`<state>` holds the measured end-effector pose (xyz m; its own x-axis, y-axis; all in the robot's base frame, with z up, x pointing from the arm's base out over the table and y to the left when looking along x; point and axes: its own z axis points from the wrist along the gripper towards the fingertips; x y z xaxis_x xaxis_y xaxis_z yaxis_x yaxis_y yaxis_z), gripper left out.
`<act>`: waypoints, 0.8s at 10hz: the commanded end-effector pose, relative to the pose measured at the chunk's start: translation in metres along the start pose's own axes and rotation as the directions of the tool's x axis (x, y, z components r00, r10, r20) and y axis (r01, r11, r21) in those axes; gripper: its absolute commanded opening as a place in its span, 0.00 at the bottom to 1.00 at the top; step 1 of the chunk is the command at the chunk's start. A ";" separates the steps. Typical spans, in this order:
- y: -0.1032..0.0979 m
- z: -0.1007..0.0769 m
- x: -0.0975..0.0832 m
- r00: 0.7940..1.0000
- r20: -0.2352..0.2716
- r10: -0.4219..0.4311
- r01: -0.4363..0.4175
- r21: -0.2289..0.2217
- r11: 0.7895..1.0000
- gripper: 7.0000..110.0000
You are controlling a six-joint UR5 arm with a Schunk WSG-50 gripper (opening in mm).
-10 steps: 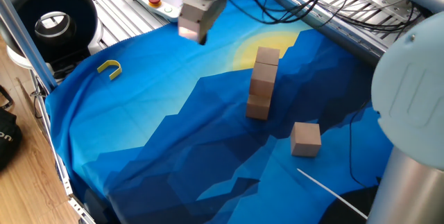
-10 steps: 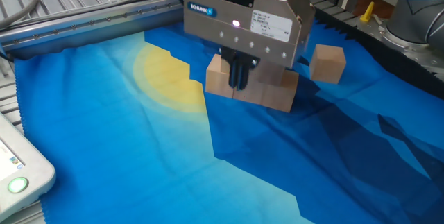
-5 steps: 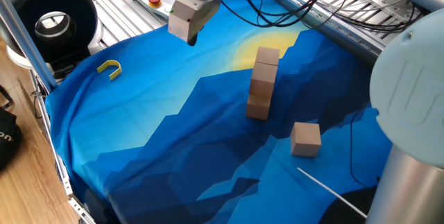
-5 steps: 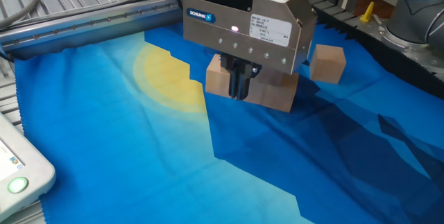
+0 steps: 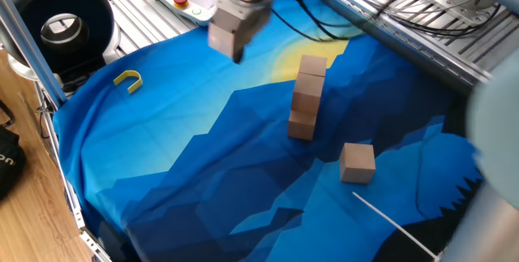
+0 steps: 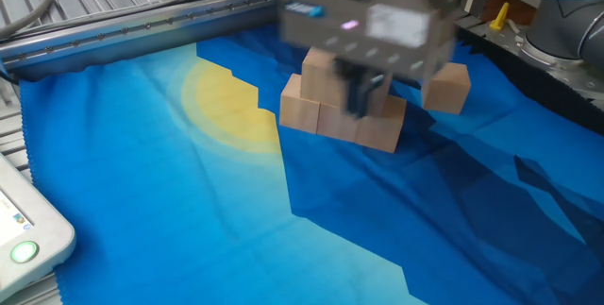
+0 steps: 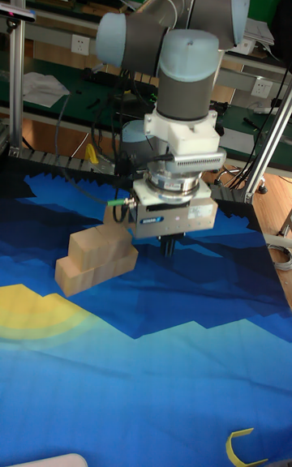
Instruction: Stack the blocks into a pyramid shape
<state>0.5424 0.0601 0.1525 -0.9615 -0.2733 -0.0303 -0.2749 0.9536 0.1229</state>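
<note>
Light-brown wooden blocks (image 6: 304, 114) stand in a tight row on the blue cloth, with at least one more block (image 6: 326, 71) on top of the row. The same pile (image 5: 306, 98) appears in the other fixed view, and as a low stepped heap (image 7: 93, 260) in the tall view. One loose block (image 5: 357, 162) (image 6: 449, 88) sits apart from the pile. My gripper (image 5: 236, 49) (image 6: 360, 102) (image 7: 169, 249) hangs above the cloth in front of the pile, motion-blurred. Its dark fingers are together and hold nothing.
A small yellow U-shaped piece (image 5: 128, 80) (image 7: 245, 445) lies near the cloth's edge. A control pendant with a red button (image 5: 180, 1) and metal rails with cables (image 5: 389, 2) border the table. A white strip (image 5: 389, 225) lies near the loose block.
The gripper has swung sideways, to the right in both fixed views, and is blurred now. The blocks have not moved.
</note>
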 end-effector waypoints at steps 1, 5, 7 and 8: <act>0.006 -0.011 0.052 0.998 -0.066 0.017 -0.015 0.041 0.999 0.00; -0.015 -0.004 0.017 0.992 0.014 -0.122 0.120 0.103 0.987 0.00; 0.019 -0.004 0.004 0.987 0.082 -0.141 0.143 -0.024 0.989 0.00; 0.006 -0.003 0.010 0.989 0.051 -0.142 0.140 0.026 0.990 0.00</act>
<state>0.5267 0.0549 0.1540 -0.9241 -0.3763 -0.0666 -0.3806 0.9220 0.0713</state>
